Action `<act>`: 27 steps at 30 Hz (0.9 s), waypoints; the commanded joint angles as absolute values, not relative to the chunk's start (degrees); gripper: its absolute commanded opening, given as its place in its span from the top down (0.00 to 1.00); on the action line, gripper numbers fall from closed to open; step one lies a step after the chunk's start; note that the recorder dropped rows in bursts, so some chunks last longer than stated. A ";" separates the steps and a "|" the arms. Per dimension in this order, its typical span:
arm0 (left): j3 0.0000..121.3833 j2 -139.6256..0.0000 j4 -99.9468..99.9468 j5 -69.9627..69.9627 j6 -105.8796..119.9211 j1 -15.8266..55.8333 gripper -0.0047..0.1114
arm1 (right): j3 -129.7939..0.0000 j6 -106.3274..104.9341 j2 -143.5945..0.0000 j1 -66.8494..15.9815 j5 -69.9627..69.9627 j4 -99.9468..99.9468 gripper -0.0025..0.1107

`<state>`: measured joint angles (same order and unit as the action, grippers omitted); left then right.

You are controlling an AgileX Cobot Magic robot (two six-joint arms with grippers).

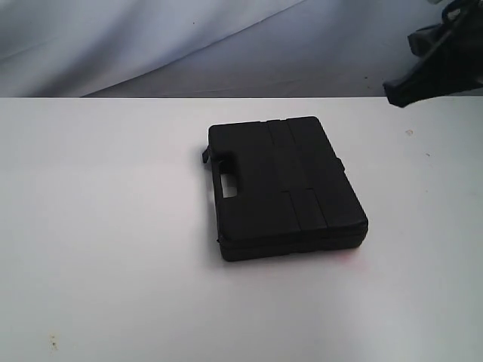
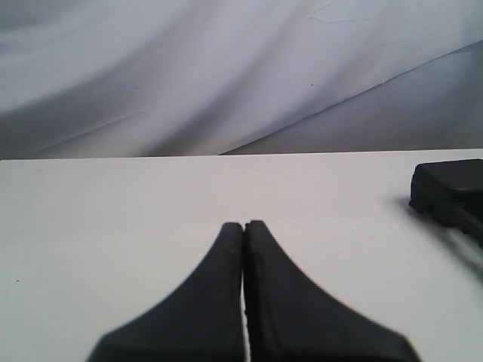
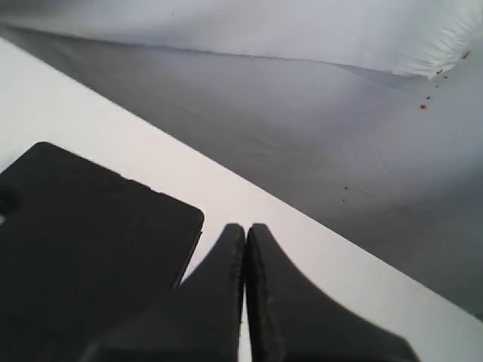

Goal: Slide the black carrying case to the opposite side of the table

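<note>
On the left side, the left end effector (image 2: 244, 226) is held over the white desk (image 2: 113, 226), jaws pressed together with nothing between them. Near the desk's middle, slightly rightward, the black carrying case (image 1: 283, 185) is laid flat, its handle turned to the left. At the far right, the right end effector (image 3: 246, 228) is likewise closed and empty, raised clear of the case.
</note>
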<state>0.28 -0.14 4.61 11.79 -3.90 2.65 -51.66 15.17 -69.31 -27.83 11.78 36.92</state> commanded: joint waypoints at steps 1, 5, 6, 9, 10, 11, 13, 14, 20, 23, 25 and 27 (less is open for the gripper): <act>0.00 0.00 4.76 11.37 -4.18 2.60 0.96 | -51.45 -12.70 -68.98 -27.16 10.60 18.82 0.98; 0.00 0.00 4.76 11.37 -4.18 2.60 0.96 | -51.45 -11.22 -68.98 -26.88 5.71 18.82 0.98; 0.00 0.00 4.76 11.37 -4.18 2.60 0.96 | -51.45 -9.84 -68.98 -26.39 3.87 18.70 0.98; 0.00 0.00 4.76 11.37 -4.18 2.60 0.96 | -51.45 -6.38 -68.98 -24.78 -0.59 17.07 0.98; 0.00 0.00 4.76 11.37 -4.18 2.60 0.96 | -51.45 -5.90 -68.98 -24.35 -1.29 16.77 0.98; 0.00 0.00 4.76 11.37 -4.18 2.60 0.96 | -51.45 -5.88 -68.98 -24.02 -1.55 16.77 0.98; 0.00 0.00 4.76 11.37 -4.18 2.60 0.96 | -51.45 -5.88 -68.98 -23.85 -1.09 16.61 0.98; 0.00 0.00 4.76 11.37 -4.18 2.60 0.96 | -51.45 -6.12 -68.98 -23.85 -0.58 16.61 0.98; 0.00 0.00 4.76 11.37 -4.18 2.60 0.96 | -51.45 -7.06 -67.47 -18.77 -0.79 16.49 0.98; 0.00 0.00 4.76 11.37 -4.18 2.60 0.96 | -50.65 -6.77 -64.25 -12.74 -0.96 12.17 0.98; 0.00 0.00 4.76 11.37 -4.18 2.60 0.96 | -49.00 -6.95 -60.57 -8.99 -1.73 11.26 0.98; 0.00 0.00 4.76 11.37 -4.18 2.60 0.96 | -47.14 -7.45 -56.67 -6.80 -2.31 11.26 0.98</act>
<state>0.28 -0.14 4.61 11.79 -3.90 2.65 -49.25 -6.58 -61.48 -10.06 -0.69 12.45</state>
